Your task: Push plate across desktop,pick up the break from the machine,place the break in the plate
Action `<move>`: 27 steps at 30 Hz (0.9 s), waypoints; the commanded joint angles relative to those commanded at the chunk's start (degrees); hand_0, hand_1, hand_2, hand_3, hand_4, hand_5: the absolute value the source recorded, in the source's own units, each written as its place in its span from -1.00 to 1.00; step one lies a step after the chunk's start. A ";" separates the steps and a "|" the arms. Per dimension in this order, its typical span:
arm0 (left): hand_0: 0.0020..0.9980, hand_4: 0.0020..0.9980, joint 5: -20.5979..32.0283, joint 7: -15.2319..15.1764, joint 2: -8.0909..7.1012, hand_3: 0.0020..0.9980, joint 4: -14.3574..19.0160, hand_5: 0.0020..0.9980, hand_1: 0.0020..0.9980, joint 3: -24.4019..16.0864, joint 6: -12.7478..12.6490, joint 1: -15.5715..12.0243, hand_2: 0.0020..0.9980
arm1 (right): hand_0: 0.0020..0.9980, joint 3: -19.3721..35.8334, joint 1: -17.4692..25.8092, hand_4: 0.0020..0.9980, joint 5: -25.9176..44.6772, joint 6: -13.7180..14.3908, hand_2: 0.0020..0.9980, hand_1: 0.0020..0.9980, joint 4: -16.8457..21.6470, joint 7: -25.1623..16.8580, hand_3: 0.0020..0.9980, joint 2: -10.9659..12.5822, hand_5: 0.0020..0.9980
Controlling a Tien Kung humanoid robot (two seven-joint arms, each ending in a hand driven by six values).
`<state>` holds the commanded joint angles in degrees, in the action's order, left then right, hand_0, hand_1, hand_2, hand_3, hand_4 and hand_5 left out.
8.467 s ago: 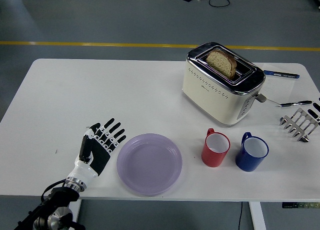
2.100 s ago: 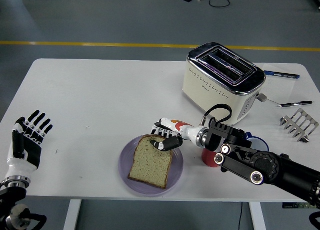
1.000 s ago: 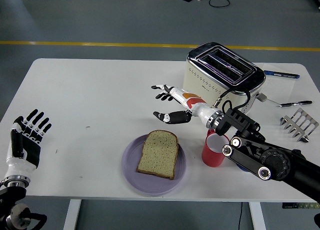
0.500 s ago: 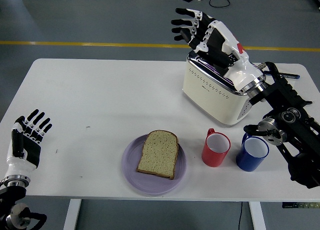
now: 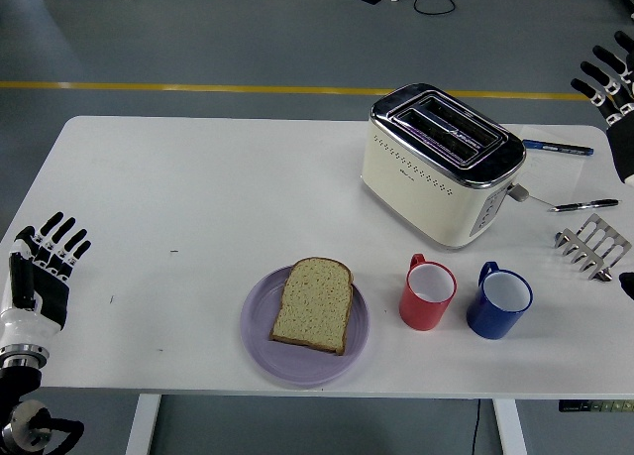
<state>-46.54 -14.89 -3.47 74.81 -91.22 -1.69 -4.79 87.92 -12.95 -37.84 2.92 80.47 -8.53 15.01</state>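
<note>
We see the bread lying flat on the purple plate near the table's front edge, left of the red mug and blue mug; the toaster behind them stands with both slots bare; our left hand sits at the left edge, fingers released and grasping nothing; our right hand is at the far right edge, fingers spread, holding nothing.

One toaster, one purple plate, one bread slice, two mugs: red, blue. Two pens at 2 o'clock, one metal rack.
</note>
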 joint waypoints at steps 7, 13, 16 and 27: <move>0.57 -0.08 -0.12 0.01 0.17 0.52 0.36 1.00 0.55 -0.49 -0.01 -0.04 0.64 | 0.45 3.02 8.35 0.11 -1.10 -1.38 0.48 0.44 -2.56 1.22 0.53 -2.14 -0.16; 0.57 -0.07 -0.30 0.08 0.21 0.53 0.48 1.00 0.55 -0.82 0.06 0.18 0.64 | 0.46 4.86 12.40 0.10 -1.60 -2.51 0.49 0.45 -3.45 2.03 0.52 -3.33 -0.13; 0.57 -0.07 -0.40 0.07 0.24 0.53 0.65 1.00 0.55 -0.96 0.08 0.16 0.64 | 0.48 5.67 13.49 0.08 -1.60 -3.00 0.50 0.45 -3.60 2.31 0.52 -3.50 -0.10; 0.57 -0.07 -0.63 0.06 0.49 0.53 1.24 1.00 0.55 -1.02 0.20 0.07 0.64 | 0.48 7.14 13.92 0.06 -1.21 -3.40 0.50 0.46 -2.96 2.40 0.52 -3.34 -0.06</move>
<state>-47.17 -14.82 -2.98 76.05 -92.24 -1.49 -4.72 95.06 0.97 -39.05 -0.48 77.50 -6.13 11.67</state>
